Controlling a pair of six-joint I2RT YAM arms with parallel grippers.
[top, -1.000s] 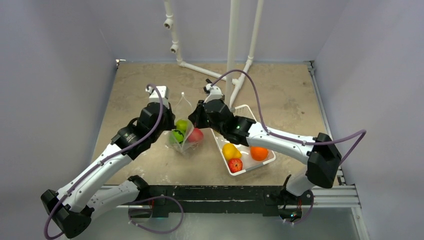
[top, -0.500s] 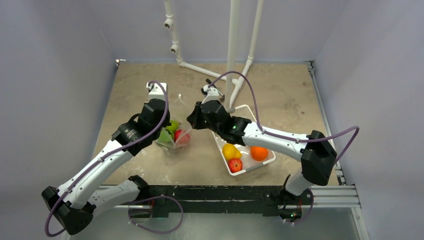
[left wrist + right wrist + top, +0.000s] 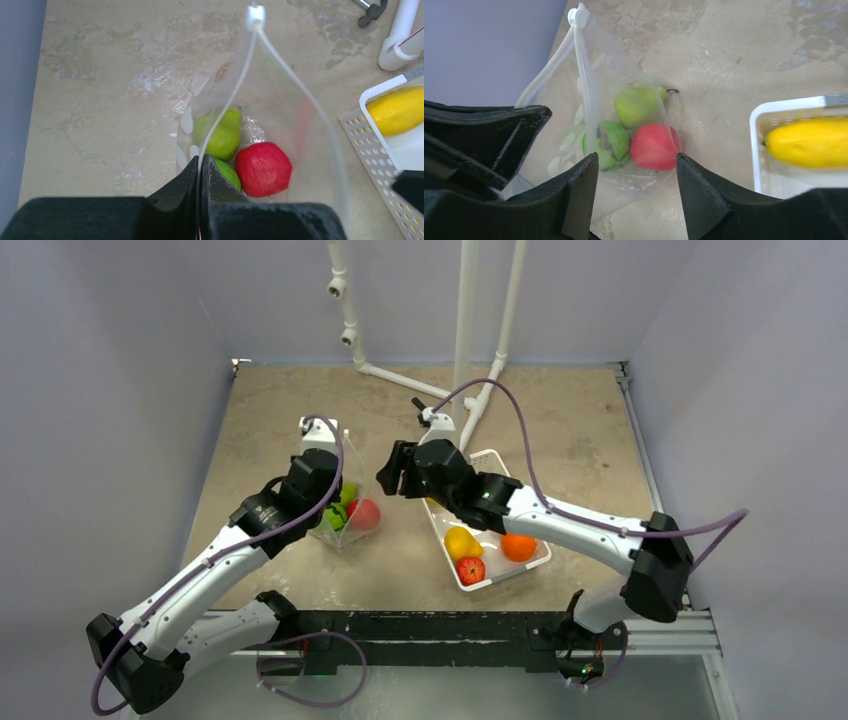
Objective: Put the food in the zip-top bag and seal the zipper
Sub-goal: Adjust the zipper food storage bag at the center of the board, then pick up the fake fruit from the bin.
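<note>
Well, my left jaws are clenched on the near lip of the zipper [image 3: 226, 100]. I judge that grip is there to keep the zip-top bag [image 3: 310, 130] standing on the worktop [image 3: 100, 75] with its mouth spread for loading. The white slider tab [image 3: 255, 12] sits at the far end of the strip and the two lips gape apart, so nothing is sealed yet. My right jaws are released and empty, hanging above the worktop between the bag and the white tray [image 3: 508, 574]. To me that looks like a pose for fetching the next piece.

Counting now: three pieces are in the bag, a green pear [image 3: 220, 135], a second green fruit [image 3: 229, 174] and a red apple [image 3: 263, 169], bunched together at the bottom. Four more show in the tray: two yellow fruits [image 3: 462, 541], a smaller red apple [image 3: 470, 569] and an orange [image 3: 517, 546]. My right arm covers the tray's far part, so I cannot rule out more there.
</note>
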